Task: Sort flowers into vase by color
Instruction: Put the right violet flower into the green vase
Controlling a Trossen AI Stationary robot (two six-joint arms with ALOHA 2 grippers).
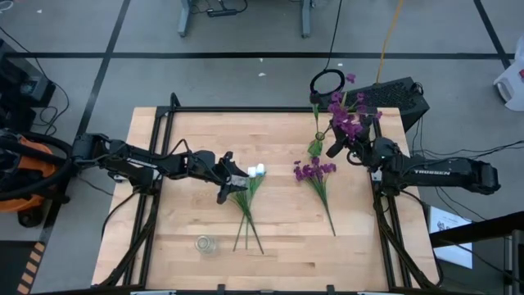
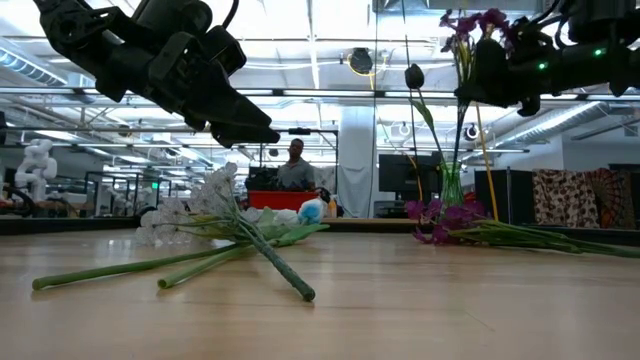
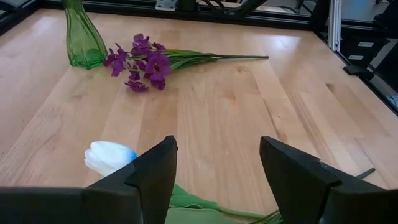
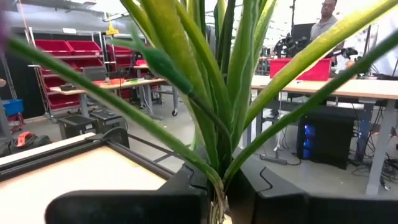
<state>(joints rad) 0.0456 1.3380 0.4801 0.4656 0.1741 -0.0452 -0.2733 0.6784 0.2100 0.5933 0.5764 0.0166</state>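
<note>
A bunch of white flowers (image 1: 255, 172) lies on the wooden table, its stems (image 1: 246, 223) pointing toward the near edge. My left gripper (image 1: 230, 177) hovers open just above and left of the buds; one white bud (image 3: 109, 155) shows beside its finger. A purple flower bunch (image 1: 313, 170) lies flat right of centre. A green glass vase (image 3: 84, 37) stands behind it toward the far edge. My right gripper (image 1: 337, 147) is raised beside the vase (image 2: 452, 188), shut on a purple flower (image 1: 348, 116). My right gripper pinches the purple flower between its two fingers at the stem (image 4: 217, 186), where the long green leaves spring out. The flower is lifted clear of the table. Its blossoms (image 2: 470, 25) stand above the fingers. Its lower end does not show.
A small clear glass (image 1: 205, 243) stands near the table's front edge, left of the white stems. Black frame rails (image 1: 246, 109) border the far edge and the sides. A black case (image 1: 399, 94) sits off the far right corner. A person (image 2: 296, 165) stands in the room behind.
</note>
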